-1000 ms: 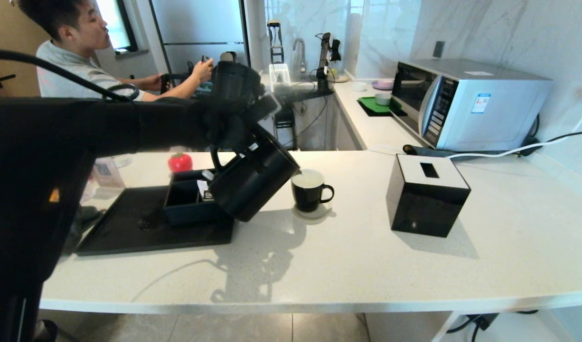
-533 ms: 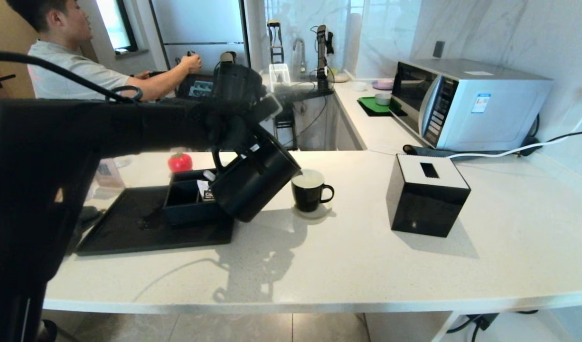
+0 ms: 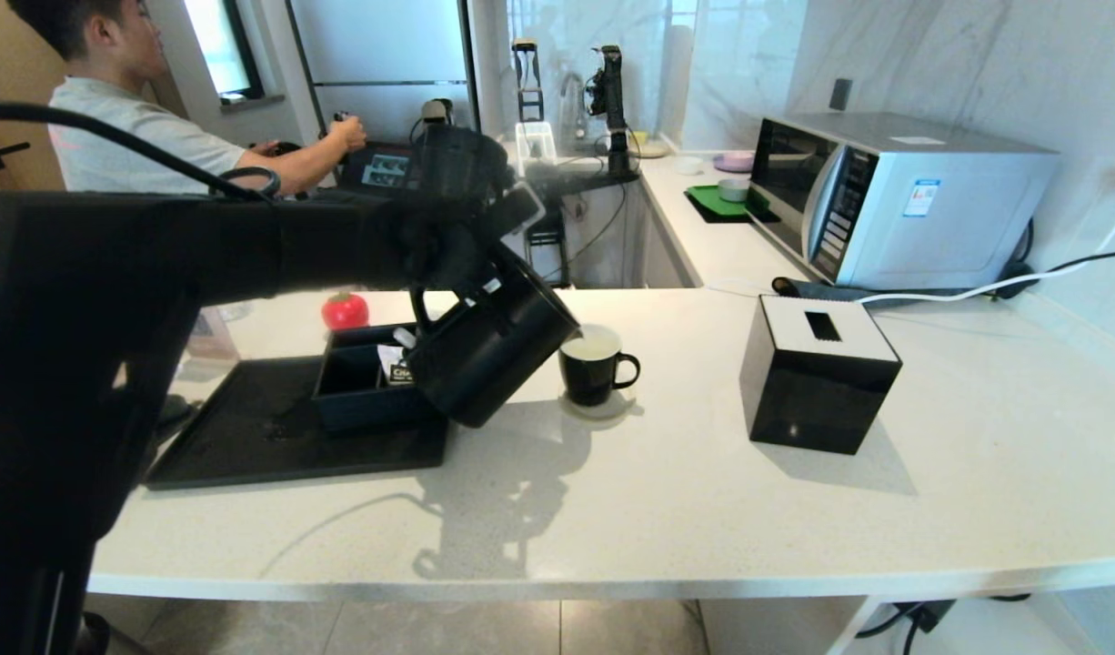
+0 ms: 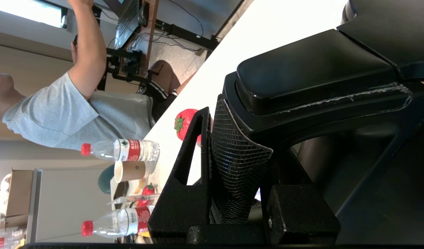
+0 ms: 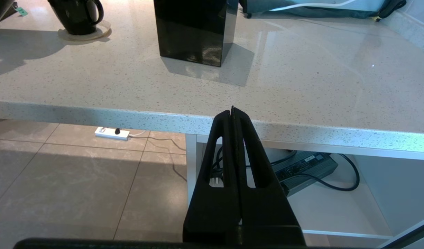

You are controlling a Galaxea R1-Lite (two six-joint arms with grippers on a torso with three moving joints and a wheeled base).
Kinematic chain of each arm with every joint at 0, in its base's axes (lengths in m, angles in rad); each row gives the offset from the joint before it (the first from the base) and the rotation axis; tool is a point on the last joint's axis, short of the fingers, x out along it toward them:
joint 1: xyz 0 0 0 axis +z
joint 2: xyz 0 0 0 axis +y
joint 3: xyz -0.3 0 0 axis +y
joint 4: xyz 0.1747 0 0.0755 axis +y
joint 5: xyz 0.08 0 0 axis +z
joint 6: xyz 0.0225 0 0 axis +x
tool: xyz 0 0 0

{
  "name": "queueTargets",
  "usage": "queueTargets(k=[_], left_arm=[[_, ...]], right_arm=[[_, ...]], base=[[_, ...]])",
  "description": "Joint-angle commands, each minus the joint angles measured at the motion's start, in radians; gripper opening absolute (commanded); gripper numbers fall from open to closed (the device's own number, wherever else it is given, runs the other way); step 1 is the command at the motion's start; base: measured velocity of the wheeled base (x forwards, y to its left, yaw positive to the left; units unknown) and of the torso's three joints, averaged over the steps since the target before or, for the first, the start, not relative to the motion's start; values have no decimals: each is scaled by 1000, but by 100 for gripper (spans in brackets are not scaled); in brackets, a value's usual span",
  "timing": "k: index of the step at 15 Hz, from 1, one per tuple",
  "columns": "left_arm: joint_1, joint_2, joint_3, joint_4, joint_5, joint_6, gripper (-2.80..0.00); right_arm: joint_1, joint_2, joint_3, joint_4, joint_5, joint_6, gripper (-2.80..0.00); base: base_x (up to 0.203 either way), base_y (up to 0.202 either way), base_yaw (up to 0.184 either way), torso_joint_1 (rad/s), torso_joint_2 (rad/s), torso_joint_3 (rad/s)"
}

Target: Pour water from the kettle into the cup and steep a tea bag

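The matte-black kettle (image 3: 489,355) hangs tilted over the counter, its spout right at the rim of the cup (image 3: 594,368). That small black mug, white inside, stands on a pale coaster (image 3: 601,408). My left gripper (image 3: 457,264) is shut on the kettle's loop handle (image 4: 322,100), which sits between its fingers (image 4: 198,145) in the left wrist view. My right gripper (image 5: 232,110) is shut and empty, parked higher than the counter, just off its front edge. A small teal tag (image 5: 21,11) lies on the counter left of the cup (image 5: 77,15); the tea bag's pouch is hidden.
A black tissue box (image 3: 819,373) stands right of the cup. Under the kettle are a black tray (image 3: 248,446) and a dark organiser box (image 3: 357,387), with a red tomato (image 3: 345,310) behind. A microwave (image 3: 894,196) is at the back right. A person sits at the back left.
The tilted kettle has edged slightly toward the cup. The person behind has moved his arm. My right arm has not moved.
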Motion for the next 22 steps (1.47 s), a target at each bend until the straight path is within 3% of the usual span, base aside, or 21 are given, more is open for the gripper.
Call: queueTargets(k=[1,5,14,18,22], left_arm=[[-1,1,1,0,5,1,-280],[0,-5,4,-6,4,-10,-280],[0,-31,26,-6,2,-113,-280],[-1,-76,101,-14,-4,-182,-280],[2,-131,207,-106,-4,-249,-280]], right_arm=[[0,1,0,0,1,-1,-280],[0,1,0,0,1,-1,-280],[0,1,0,0,1,-1,-280],[0,1,0,0,1,-1,-280],[0,1,0,0,1,-1,-280]], base=[[0,0,0,0,0,0],[0,0,0,0,0,0],[0,0,0,0,0,0],[0,0,0,0,0,0],[0,0,0,0,0,0]])
